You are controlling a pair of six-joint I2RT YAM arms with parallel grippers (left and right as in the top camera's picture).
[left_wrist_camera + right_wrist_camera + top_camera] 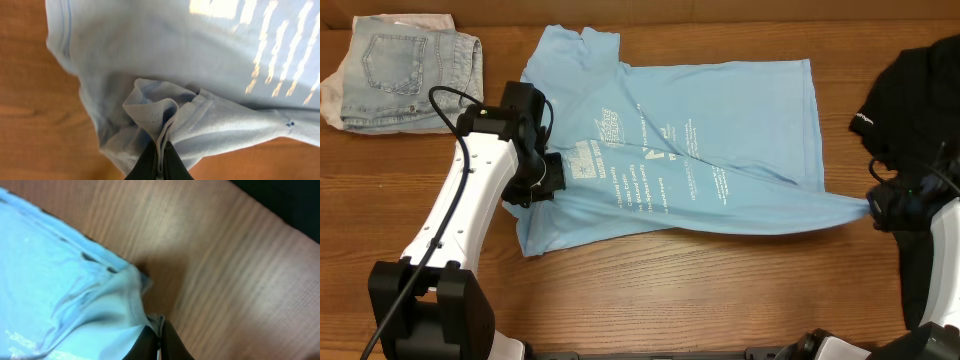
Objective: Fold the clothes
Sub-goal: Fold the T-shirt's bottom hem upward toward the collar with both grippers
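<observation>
Overhead shows the left gripper pinched shut on the near sleeve of the blue T-shirt and the right gripper clamped on its near hem corner. The shirt lies stretched lengthwise between them on the table.

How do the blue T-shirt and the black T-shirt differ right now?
The blue T-shirt lies spread mid-table; the black T-shirt sits bunched at far right. The left gripper and right gripper pinch the blue T-shirt; neither holds the black T-shirt. Both rest on the wooden table.
</observation>
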